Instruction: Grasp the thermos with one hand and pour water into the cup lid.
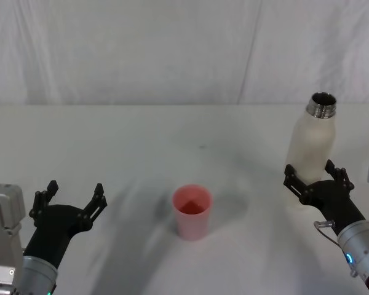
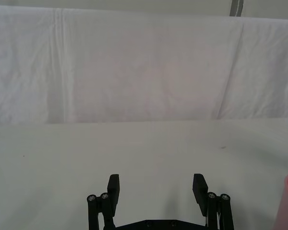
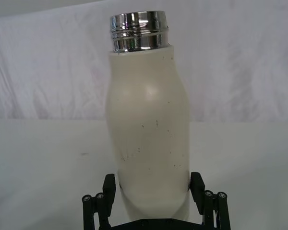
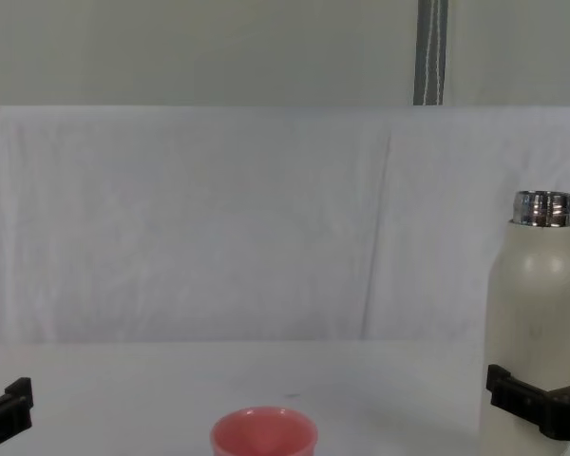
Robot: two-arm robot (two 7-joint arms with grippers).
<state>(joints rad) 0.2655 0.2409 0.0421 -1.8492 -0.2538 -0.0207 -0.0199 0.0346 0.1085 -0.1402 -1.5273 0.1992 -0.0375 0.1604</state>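
Closing on the thermos is the step in hand, as we judge it: our right gripper has its fingers around the lower body, one on each side. In the right wrist view the fingers sit against or just beside the wall, but we cannot tell whether they are clamped or merely flanking it. The thermos stands upright on the table at our right, steel neck uncapped. The cup stands well apart from it, toward the middle and nearer us, upright with its mouth up. Next we need a firm squeeze, a lift, a carry leftward over the cup, then a slow tilt. Our left gripper waits spread wide and empty at the left.
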